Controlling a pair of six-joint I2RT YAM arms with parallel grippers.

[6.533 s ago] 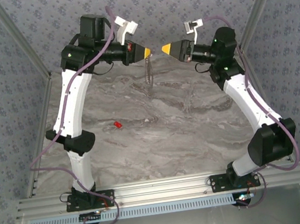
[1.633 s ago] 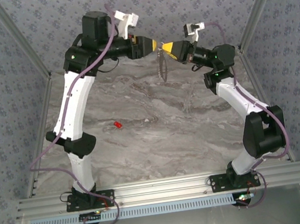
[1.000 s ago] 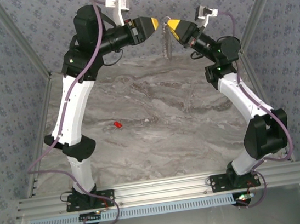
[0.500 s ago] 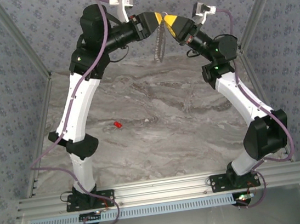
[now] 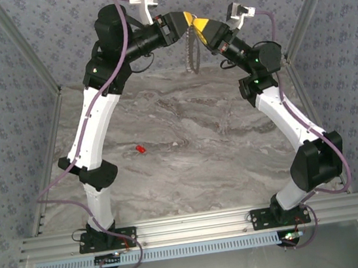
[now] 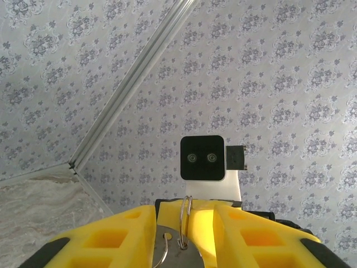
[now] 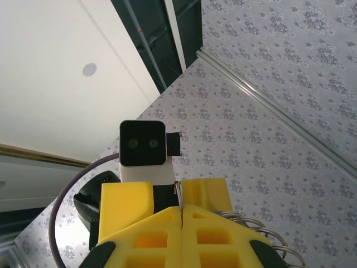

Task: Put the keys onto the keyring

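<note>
Keyring [image 5: 188, 53] hangs high over the far end of the table [image 5: 235, 159], pinched at its top, long axis dropping straight down; now sweeping from the left; the red key [image 5: 139, 150] lies flat on the marble, alone, on my left arm's side, well apart from both grippers and far below them; next, my left gripper [image 5: 184, 21], raised and pointing right, jaws partly apart with the ring's wire standing in the gap between the yellow fingers [image 6: 128, 234], touching neither as far as my wrist view shows, so I hold nothing there; then my right gripper [image 5: 200, 27], nose to nose with the left, jaws pressed together on the thin wire, carrying it; so the call: the key sits down and to the left of the hanging ring, my left arm is clearly nearer, and with the right bearing the ring I'd judge the left is the one to close on it next.
</note>
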